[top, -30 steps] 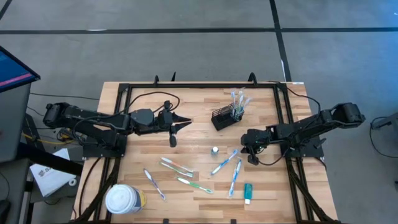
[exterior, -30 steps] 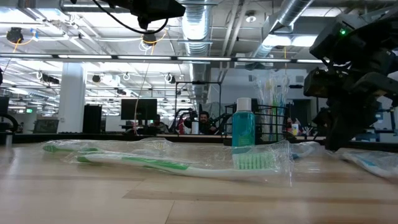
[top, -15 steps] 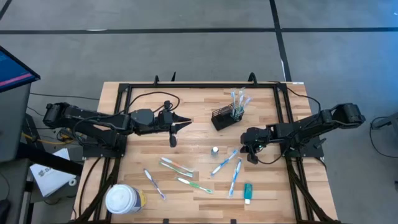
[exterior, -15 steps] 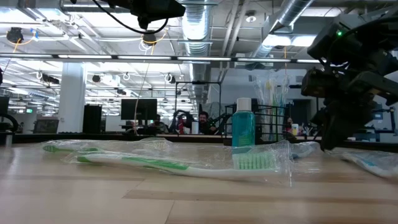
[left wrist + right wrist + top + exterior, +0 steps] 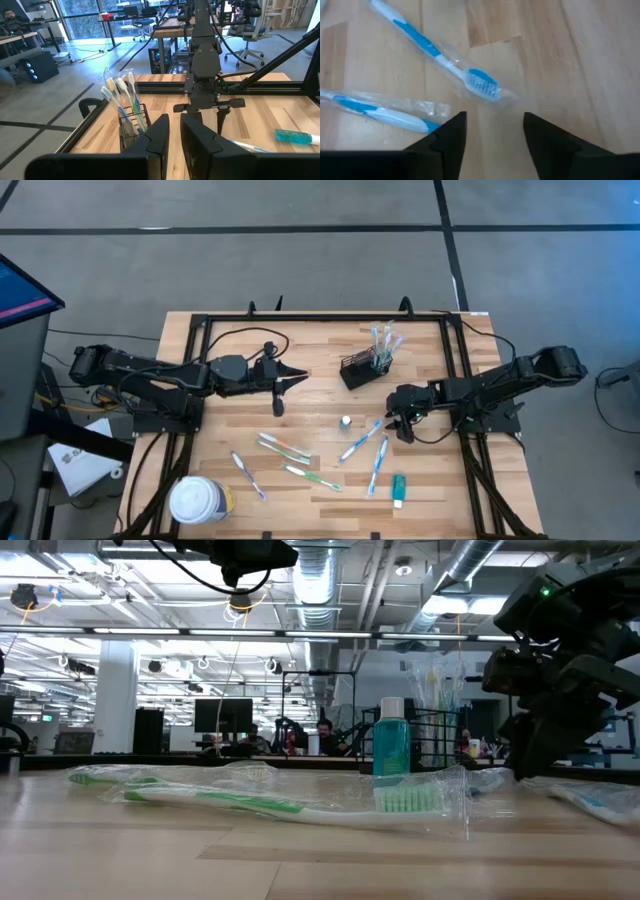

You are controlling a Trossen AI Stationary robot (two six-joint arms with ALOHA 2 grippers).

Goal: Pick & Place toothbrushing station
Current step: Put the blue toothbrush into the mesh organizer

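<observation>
1. Against the earlier frames, little had changed: the right gripper (image 5: 399, 422) had edged slightly left and toward the far side, and in the low view it sat a touch further left; the left arm and everything on the table kept their places.
2. Right gripper hung low over the table, fingers open, nothing between them. In its wrist view a wrapped blue toothbrush (image 5: 438, 52) lay just ahead of the fingertips, with a second blue toothbrush (image 5: 380, 112) beside the left finger.
3. Left gripper (image 5: 298, 379) waited above the left-centre of the table; its fingers (image 5: 160, 137) stood nearly together, a narrow gap between them, holding nothing.
4. The black wire-mesh caddy (image 5: 361, 368) stood at far centre-right with several toothbrushes upright in it (image 5: 121, 92).
5. Loose on the near half: a green toothbrush (image 5: 313, 477), another wrapped pair (image 5: 283, 447), one more brush (image 5: 248, 476), and the teal tube (image 5: 398, 489) at near right.
6. A small capped bottle (image 5: 345, 421) stood mid-table; in the low view it showed teal with a white cap (image 5: 391, 741).
7. A white-lidded tub (image 5: 199, 501) sat at the near left corner.
8. No writing was legible; the bottle's label was probably too small to read.
</observation>
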